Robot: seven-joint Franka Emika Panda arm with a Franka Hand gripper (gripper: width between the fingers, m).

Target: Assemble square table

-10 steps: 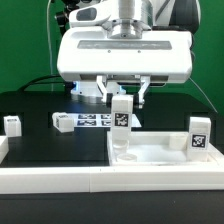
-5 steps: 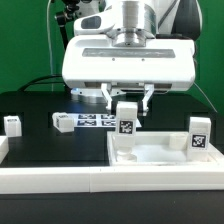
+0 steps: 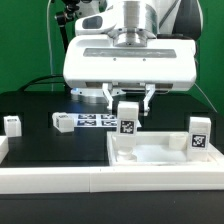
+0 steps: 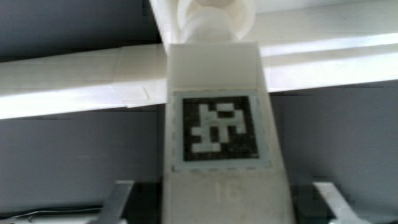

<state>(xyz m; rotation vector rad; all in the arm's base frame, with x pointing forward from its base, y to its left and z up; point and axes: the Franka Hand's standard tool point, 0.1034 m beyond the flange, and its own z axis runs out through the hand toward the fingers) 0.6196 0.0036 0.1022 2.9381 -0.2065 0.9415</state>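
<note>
In the exterior view my gripper (image 3: pixel 128 100) is shut on a white tagged leg (image 3: pixel 127 122) and holds it upright at the near left corner of the white tray-like tabletop (image 3: pixel 165 158). The leg's foot reaches down into that corner. The wrist view shows the same leg (image 4: pixel 217 120) running down the middle between my gripper's (image 4: pixel 222 205) fingers (image 4: pixel 125 200), with the tabletop's rim (image 4: pixel 71 85) behind it. A second leg (image 3: pixel 199 134) stands upright at the tabletop's near right corner.
A leg (image 3: pixel 12 124) lies on the black table at the exterior view's left, and another (image 3: pixel 62 121) lies beside the marker board (image 3: pixel 95 121). A long white border bar (image 3: pixel 60 180) runs along the front.
Over the last second my gripper moved right and down with the leg, bringing it into the tabletop's corner. It has held still for the last half second.
</note>
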